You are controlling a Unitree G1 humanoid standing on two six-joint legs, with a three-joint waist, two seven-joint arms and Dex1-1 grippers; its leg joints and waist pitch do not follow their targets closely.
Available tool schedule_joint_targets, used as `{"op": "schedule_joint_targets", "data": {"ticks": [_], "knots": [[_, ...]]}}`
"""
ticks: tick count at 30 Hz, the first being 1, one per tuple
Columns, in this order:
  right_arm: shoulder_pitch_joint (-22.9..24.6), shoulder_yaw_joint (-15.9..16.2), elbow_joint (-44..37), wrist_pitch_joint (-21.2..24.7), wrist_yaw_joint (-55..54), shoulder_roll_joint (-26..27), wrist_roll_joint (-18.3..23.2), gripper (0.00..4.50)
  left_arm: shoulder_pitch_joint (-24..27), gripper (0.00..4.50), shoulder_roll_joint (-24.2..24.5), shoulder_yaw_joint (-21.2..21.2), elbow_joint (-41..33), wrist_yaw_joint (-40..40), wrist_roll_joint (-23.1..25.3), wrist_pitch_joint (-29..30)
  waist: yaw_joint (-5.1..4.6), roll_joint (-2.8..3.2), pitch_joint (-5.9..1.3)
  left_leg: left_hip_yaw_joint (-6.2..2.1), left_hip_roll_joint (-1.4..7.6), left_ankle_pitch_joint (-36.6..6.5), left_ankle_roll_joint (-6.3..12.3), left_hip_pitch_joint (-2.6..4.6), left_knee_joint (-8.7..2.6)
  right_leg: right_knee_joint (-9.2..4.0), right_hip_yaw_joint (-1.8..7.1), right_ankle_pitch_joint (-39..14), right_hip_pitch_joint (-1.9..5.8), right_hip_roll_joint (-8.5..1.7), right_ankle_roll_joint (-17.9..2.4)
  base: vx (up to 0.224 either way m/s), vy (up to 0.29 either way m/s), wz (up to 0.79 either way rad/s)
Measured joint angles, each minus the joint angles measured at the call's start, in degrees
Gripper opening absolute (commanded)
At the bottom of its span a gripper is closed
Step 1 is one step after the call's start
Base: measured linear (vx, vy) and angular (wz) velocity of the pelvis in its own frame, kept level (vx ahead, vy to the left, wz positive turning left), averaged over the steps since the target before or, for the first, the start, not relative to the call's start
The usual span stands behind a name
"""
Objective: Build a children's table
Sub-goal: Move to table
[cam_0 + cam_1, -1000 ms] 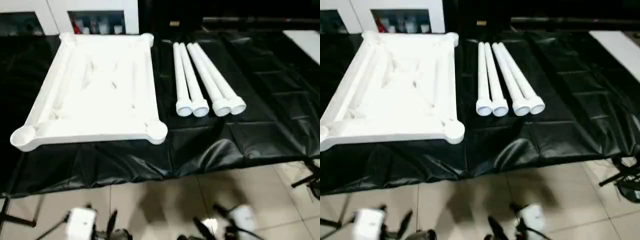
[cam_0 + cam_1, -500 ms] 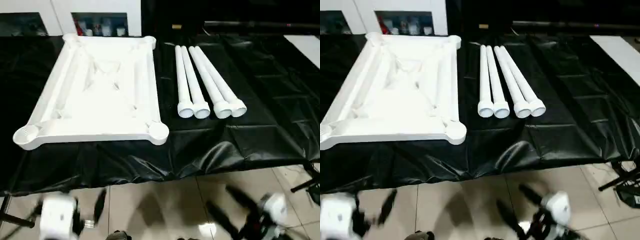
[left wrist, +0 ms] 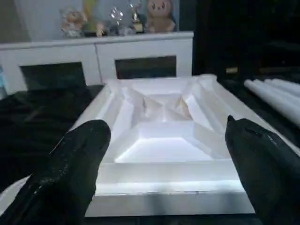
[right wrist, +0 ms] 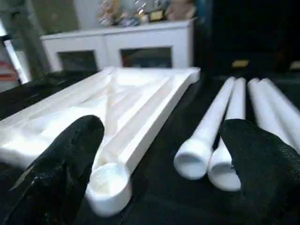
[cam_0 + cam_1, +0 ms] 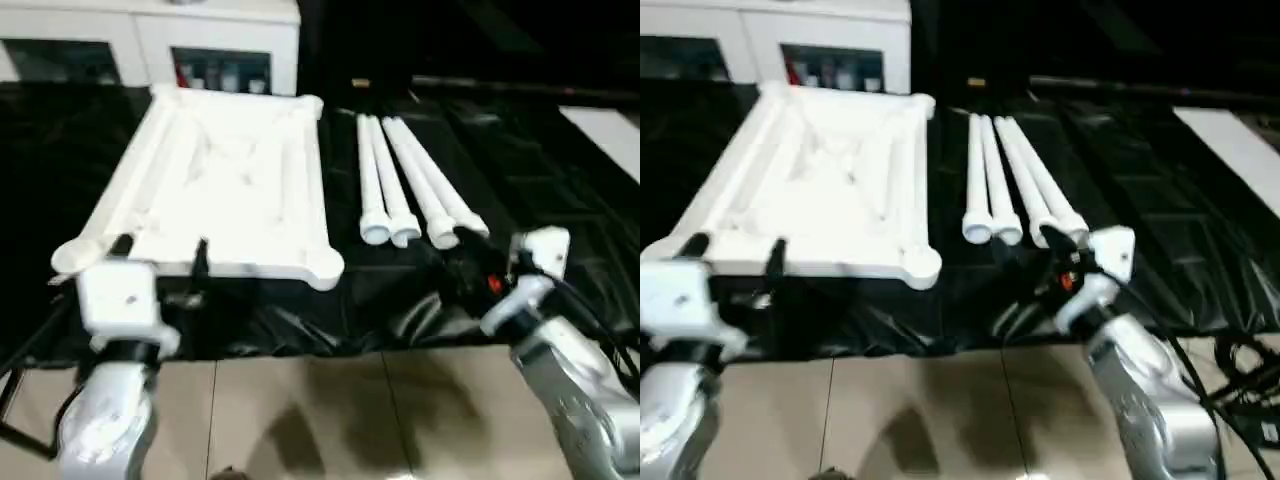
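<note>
- I see the white table top (image 5: 225, 180) lying underside up on the black-covered worktop (image 5: 560, 200), with four white legs (image 5: 410, 190) side by side just to its right.
- My left tool (image 3: 164, 154) is spread wide, empty, facing the top's near edge.
- My right tool (image 4: 161, 154) is released too, near the legs' flared ends.

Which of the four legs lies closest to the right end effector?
The outermost leg, farthest from the tabletop. Its flared end lies just beside the right end effector; the other three lie farther toward the tabletop.
</note>
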Motion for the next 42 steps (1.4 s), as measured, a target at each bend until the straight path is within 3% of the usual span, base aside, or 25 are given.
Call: {"op": "schedule_joint_targets", "data": {"ticks": [6,9,11,13,16,17,18,19,20,22,23,26,31,36,39,42], "knots": [[-6.61,-1.25,5.44,1.55,-6.25,3.17,-0.39,4.5,-11.5,4.48,0.03,-2.11,10.21,-0.14,1.36,2.04,-0.82,0.43,-0.06,-0.02,0.0,-0.01,0.02,-0.28,0.75,0.41,0.16,0.29,-0.19,-0.03,-0.22,0.0,0.0,0.0],[-6.27,2.0,7.08,1.0,-5.3,3.84,-2.89,4.5,-13.63,4.48,1.69,-2.42,13.73,-0.64,2.86,3.6,-1.47,0.55,-0.14,-0.07,0.01,0.0,0.02,-0.33,0.72,0.52,0.15,0.27,-0.33,-0.01,-0.27,0.0,0.0,0.0],[-5.03,4.93,8.07,-0.47,-4.21,3.62,-6.32,4.5,-13.71,4.48,2.23,-1.89,14.96,-0.67,2.8,4.6,-2.03,0.74,-0.21,-1.74,-0.37,0.36,0.61,-1.63,0.94,0.35,-1.07,0.25,-0.3,-0.16,-0.39,0.0,0.0,0.0],[-4.29,7.63,9.02,-1.75,-3.43,3.66,-8.72,4.5,-14.24,4.48,2.34,-1.28,15.74,-0.67,2.68,4.56,-2.31,1.3,-0.16,-4.29,-0.71,0.76,1.2,-3.27,1.68,0.03,-3.74,0.08,-0.07,-0.55,-0.73,-0.003,-0.02,0.44],[-4.43,9.36,9.36,-1.72,-3.23,3.97,-9.33,4.5,-14.5,4.48,2.51,-1.01,16.42,-0.76,2.62,4.7,-1.31,2.45,0.18,-6.82,-1.71,1.33,2.03,-4.48,1.95,-0.09,-6.02,-0.17,0.55,-1.14,-1.12,0.004,-0.017,0.62],[-4.75,9.36,9.74,-1.32,-2.87,4.43,-8.85,4.5,-14.5,4.48,2.54,-0.95,16.46,-0.86,2.6,4.71,-1.02,2.72,0.24,-6.71,-1.47,1.45,2.03,-4.48,2.08,-0.04,-5.7,-0.26,0.61,-1.0,-1.22,-0.013,0.005,0.22],[-5.4,9.34,10.54,-0.5,-2.24,5.13,-8.04,4.5,-14.66,4.48,2.54,-0.53,16.98,-0.99,2.62,4.72,-0.91,2.64,0.26,-5.91,-1.0,1.52,1.91,-4.25,2.19,0.46,-4.97,-0.52,0.62,-0.93,-1.34,-0.01,-0.02,0.36],[-5.56,9.35,10.88,-0.18,-1.59,5.55,-7.56,4.5,-15.21,4.48,2.51,-0.36,17.76,-1.14,2.63,4.72,-0.51,2.64,0.33,-4.41,-0.31,1.35,1.42,-3.81,2.27,0.88,-4.27,-0.8,0.83,-0.93,-1.17,-0.013,-0.036,0.21],[-5.69,9.34,10.94,0.11,-1.22,5.62,-7.46,4.5,-15.26,4.48,2.52,-0.39,17.8,-1.23,2.63,4.71,-0.3,2.71,0.39,-3.48,0.04,1.3,1.32,-3.39,2.11,0.96,-3.92,-0.83,0.99,-0.95,-1.11,-0.013,-0.036,0.21],[-5.74,8.61,11.38,0.34,-1.47,6.45,-7.15,4.5,-15.42,4.48,2.46,-0.55,18.02,-1.53,2.53,4.67,0.0,2.46,0.5,-2.09,0.03,1.26,1.17,-2.51,1.28,0.87,-2.85,-0.92,1.08,-1.08,-0.47,0.0,0.0,0.0],[-5.78,8.33,11.43,0.35,-1.84,6.78,-6.96,4.5,-15.6,4.48,2.42,-0.66,18.03,-1.82,2.38,4.67,0.05,2.44,0.52,-1.81,0.03,1.26,1.17,-2.4,1.13,0.81,-2.59,-0.89,1.06,-1.08,-0.21,0.0,0.0,0.0],[-6.34,5.66,11.8,1.57,-4.54,8.4,-5.01,4.5,-16.79,4.48,2.48,-1.27,18.72,-2.84,1.98,4.67,0.04,2.43,0.51,-1.44,-0.02,1.39,1.0,-2.1,1.07,0.78,-2.02,-0.6,1.04,-1.06,0.28,-0.017,0.003,-0.01],[-6.84,3.55,14.76,0.36,-6.83,7.31,-6.66,4.5,-17.32,4.48,2.35,-2.09,19.79,-3.84,1.89,4.58,-0.18,2.46,0.49,-1.18,-0.06,1.39,0.99,-1.99,1.07,0.56,-1.65,-0.27,0.92,-1.06,0.47,0.0,0.0,0.0],[-6.79,3.57,14.66,0.48,-6.1,6.95,-7.68,4.5,-17.31,4.48,1.91,-2.06,20.06,-4.44,0.95,4.59,-0.12,2.55,0.46,-1.07,-0.04,1.44,0.92,-2.04,0.86,0.58,-1.54,0.08,0.6,-1.03,0.54,0.0,0.0,0.0],[-6.78,3.74,14.66,0.29,-6.61,6.8,-9.07,4.5,-17.31,4.48,1.71,-2.06,20.07,-4.54,0.46,4.6,0.02,2.6,0.42,-0.97,0.0,1.64,0.69,-2.45,0.76,0.66,-1.44,0.2,0.05,-0.98,0.24,0.0,0.0,0.0],[-6.77,5.45,14.65,-0.91,-5.19,5.75,-10.21,4.5,-17.28,4.48,1.37,-2.03,20.07,-4.5,0.43,4.61,0.0,2.59,0.42,-0.8,0.01,1.61,0.72,-2.23,0.56,0.46,-1.37,-0.04,0.22,-0.98,0.29,0.0,0.0,0.0]]}}
